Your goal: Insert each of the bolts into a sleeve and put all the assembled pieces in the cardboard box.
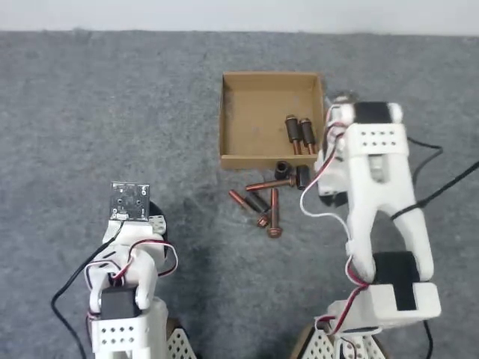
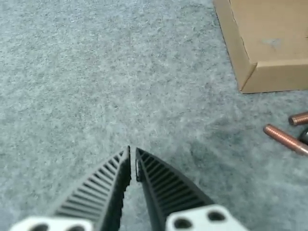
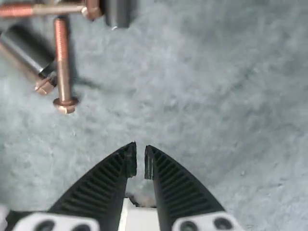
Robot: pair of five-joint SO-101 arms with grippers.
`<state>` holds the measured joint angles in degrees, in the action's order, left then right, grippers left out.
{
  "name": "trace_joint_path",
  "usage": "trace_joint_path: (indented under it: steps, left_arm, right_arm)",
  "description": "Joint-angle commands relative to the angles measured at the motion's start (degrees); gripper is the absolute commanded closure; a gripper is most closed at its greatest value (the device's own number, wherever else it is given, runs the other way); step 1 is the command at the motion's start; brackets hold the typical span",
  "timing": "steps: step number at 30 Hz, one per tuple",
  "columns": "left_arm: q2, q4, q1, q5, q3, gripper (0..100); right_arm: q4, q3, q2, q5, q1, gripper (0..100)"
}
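The left tool (image 2: 133, 159) and the right tool (image 3: 139, 156) are both closed and empty. The right tool should open wide, then pinch the near bolt (image 3: 61, 62) at its middle.

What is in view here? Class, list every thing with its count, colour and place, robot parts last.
cardboard box: one, brown, far side, centre.
assembled pieces: two, copper bolts in dark sleeves, inside the box.
loose bolts: at least three, copper, on the carpet just before the box.
sleeves: three, dark, among those bolts.
carpet: one, grey, under everything.
left gripper: one, black, shut, over bare carpet.
right gripper: one, black, shut, over carpet near the bolts.
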<state>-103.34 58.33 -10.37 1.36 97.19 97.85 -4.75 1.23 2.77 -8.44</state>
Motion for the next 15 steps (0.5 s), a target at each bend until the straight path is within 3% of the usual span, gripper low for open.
trace_joint_path:
  steps: [1,15]
  left_arm:
    - [-0.88,-1.85,0.0,0.44,-0.66,99]
    - [-0.88,-1.85,-0.18,0.44,-0.66,99]
  right_arm:
    - [-7.25,-3.52,-3.3,-0.7,-1.8,99.3]
    - [-28.18,-6.59,9.98,-4.4,-4.88,97.3]
